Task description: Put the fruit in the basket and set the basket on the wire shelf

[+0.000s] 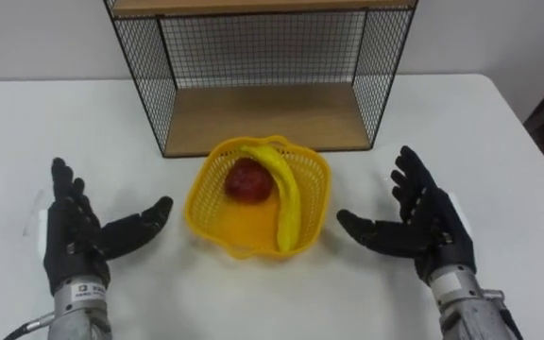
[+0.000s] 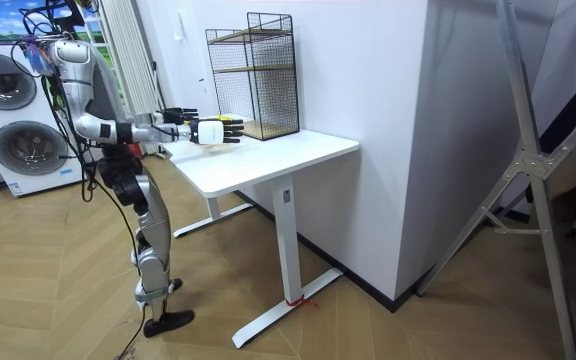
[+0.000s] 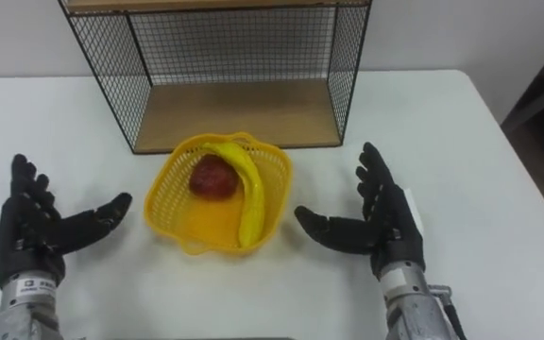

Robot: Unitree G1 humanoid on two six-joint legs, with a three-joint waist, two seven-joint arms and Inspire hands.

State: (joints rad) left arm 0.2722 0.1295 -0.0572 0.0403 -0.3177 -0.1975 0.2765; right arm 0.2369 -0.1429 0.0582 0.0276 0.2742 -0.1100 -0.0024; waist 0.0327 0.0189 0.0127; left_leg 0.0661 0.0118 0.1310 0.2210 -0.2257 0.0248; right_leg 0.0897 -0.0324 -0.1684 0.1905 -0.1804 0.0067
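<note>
Yellow basket (image 1: 317, 189) on white table (image 1: 499, 142), just before wire shelf (image 1: 272, 118); banana (image 1: 286, 198) and red round fruit (image 1: 248, 179) inside, so loading looks done, shelving left

Left hand (image 1: 74, 236) and right hand (image 1: 428, 222) flank basket, palms inward, fingers straight and spread, holding nothing, both clear of rim: likely poised for two-sided lift

Bare tabletop each side gives room to close in

Shelf's lower bay open-fronted, wooden floor bare; mesh side walls and upper board bound entry, so basket should go in straight and low
</note>
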